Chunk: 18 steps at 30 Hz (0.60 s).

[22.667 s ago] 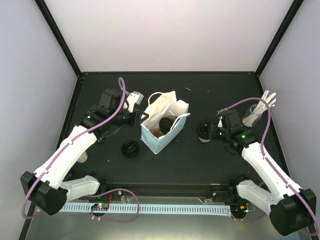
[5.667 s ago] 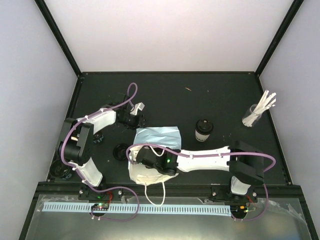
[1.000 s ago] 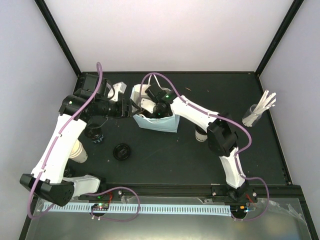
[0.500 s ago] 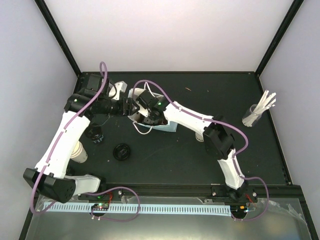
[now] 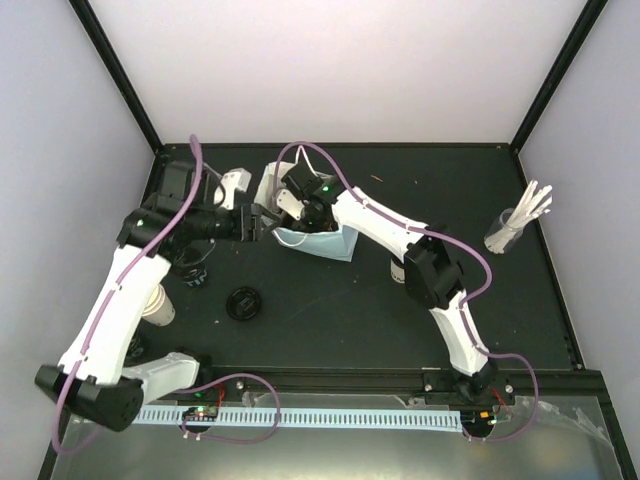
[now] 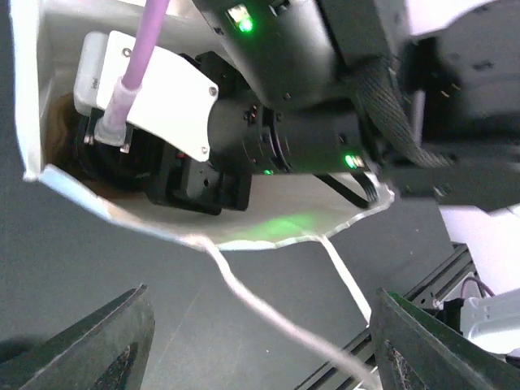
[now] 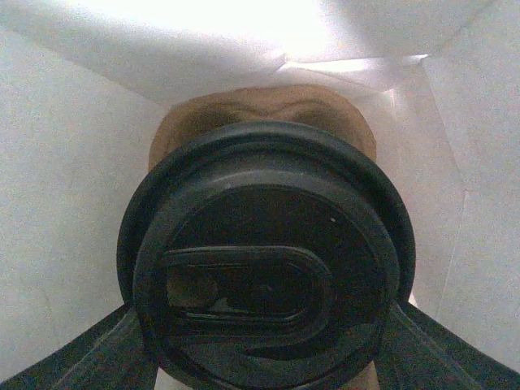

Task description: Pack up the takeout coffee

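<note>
One loose lid [image 5: 241, 301] left of bag [image 5: 335, 245]

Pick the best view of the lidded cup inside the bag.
Right wrist: the lidded cup fills the frame. Left wrist shows mostly the right arm inside the bag; top external, the arm hides it.

Bag [image 5: 330, 245]: one, light blue.
Lidded cups: two. One lidded cup [image 7: 264, 260] sits inside the bag, a second lidded cup [image 5: 190, 272] right of it, half hidden.
Unlidded cup [image 5: 160, 306]: one, far left of the bag.
Loose lid [image 5: 240, 302]: one, near-left.
Pulp carrier [image 7: 260, 106]: one, inside the bag.
Glass of sticks [image 5: 508, 234]: one, far right.
</note>
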Tool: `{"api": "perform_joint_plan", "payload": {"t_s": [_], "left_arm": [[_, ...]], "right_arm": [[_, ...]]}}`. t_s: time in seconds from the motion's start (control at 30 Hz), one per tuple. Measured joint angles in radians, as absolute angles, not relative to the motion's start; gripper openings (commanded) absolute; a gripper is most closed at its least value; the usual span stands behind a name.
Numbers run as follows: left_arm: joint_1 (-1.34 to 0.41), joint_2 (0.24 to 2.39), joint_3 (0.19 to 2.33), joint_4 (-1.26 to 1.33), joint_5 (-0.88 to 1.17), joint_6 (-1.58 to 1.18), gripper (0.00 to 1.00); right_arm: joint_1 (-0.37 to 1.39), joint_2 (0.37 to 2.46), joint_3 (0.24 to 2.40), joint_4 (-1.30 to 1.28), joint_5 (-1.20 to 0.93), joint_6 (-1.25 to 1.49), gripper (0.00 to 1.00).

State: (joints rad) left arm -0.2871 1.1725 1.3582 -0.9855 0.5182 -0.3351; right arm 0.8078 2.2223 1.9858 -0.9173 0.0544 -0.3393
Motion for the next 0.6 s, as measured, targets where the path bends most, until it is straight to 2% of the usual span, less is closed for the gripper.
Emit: {"api": "perform_joint_plan", "payload": {"t_s": [0.17, 0.4, 0.6], "left_arm": [[-0.287, 1.061, 1.294, -0.948, 0.488, -0.456, 0.75], [-0.287, 0.974, 1.015, -0.739, 0.448, -0.936, 0.75], [-0.287, 0.992, 1.065, -0.667, 0.363, -1.182, 0.79]], "right_arm": [[0.788, 2.225, 1.994, -0.923, 0.015, -0.341, 0.45], [0.779, 2.230, 2.012, -0.935, -0.006, -0.342, 0.45], [0.778, 2.221, 1.994, -0.923, -0.008, -0.343, 0.45]]}}
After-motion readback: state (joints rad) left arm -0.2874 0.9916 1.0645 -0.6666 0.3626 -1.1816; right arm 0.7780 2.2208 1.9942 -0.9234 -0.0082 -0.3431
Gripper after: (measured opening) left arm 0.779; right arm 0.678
